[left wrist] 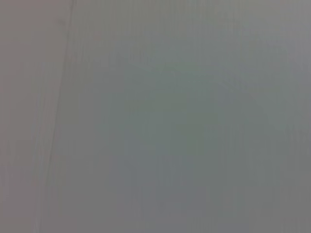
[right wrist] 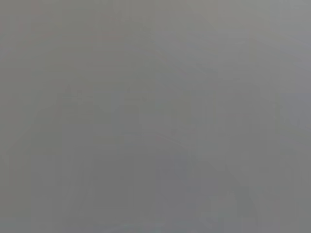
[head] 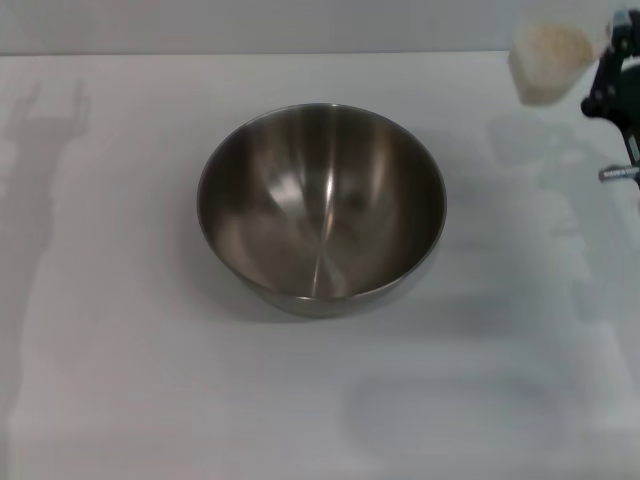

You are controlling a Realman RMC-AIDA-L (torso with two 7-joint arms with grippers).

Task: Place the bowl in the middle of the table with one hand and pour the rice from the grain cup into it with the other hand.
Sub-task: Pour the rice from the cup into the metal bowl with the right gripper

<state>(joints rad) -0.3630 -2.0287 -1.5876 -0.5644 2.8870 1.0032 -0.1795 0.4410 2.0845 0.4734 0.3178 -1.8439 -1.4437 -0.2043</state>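
The steel bowl (head: pixel 322 205) stands upright in the middle of the white table (head: pixel 120 380), and its inside holds nothing. The clear grain cup (head: pixel 548 62) is at the far right in the head view, with pale rice (head: pixel 550 45) inside. It hangs above the table and casts a faint shadow below. My right gripper (head: pixel 600 72) is shut on the cup's side, to the right of and beyond the bowl. My left gripper is out of view; only its shadow falls on the far left of the table. Both wrist views show plain grey only.
The table's far edge (head: pixel 250 53) runs along the top of the head view. Faint arm shadows lie on the table at the left and the right.
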